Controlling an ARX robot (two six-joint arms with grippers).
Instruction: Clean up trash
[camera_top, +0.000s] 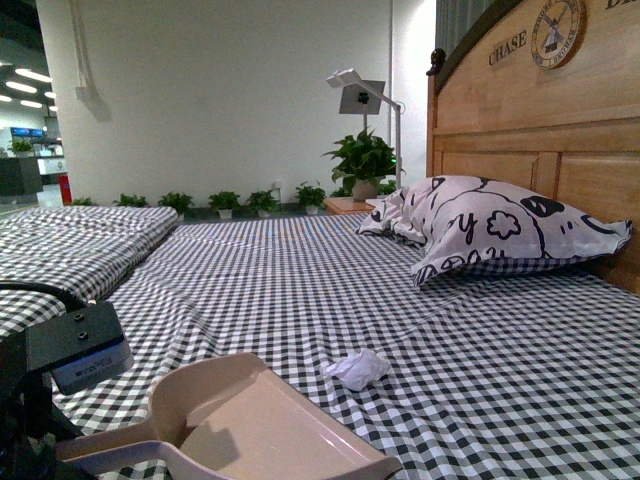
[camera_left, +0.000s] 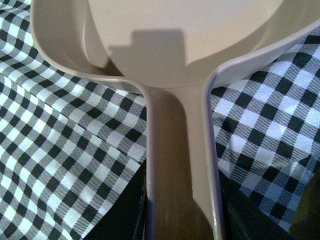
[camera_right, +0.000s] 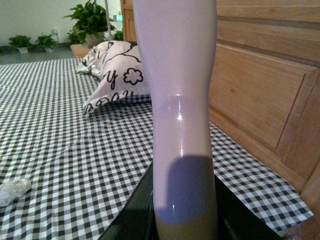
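Note:
The trash (camera_top: 358, 369), a small crumpled white paper wad, lies on the checked bedsheet just beyond the beige dustpan (camera_top: 250, 420); it also shows at the edge of the right wrist view as the trash (camera_right: 14, 190). My left gripper (camera_left: 182, 220) is shut on the dustpan handle (camera_left: 175, 165), with the pan's scoop (camera_left: 165, 35) resting low over the sheet. My right gripper (camera_right: 185, 220) is shut on the pale brush handle (camera_right: 180, 100), which stands upright in front of the camera. The brush head is out of view.
A black-and-white patterned pillow (camera_top: 490, 230) lies against the wooden headboard (camera_top: 540, 110) at the right. A second checked bed (camera_top: 70, 245) lies to the left. A bedside table with a potted plant (camera_top: 362, 165) and lamp stands behind.

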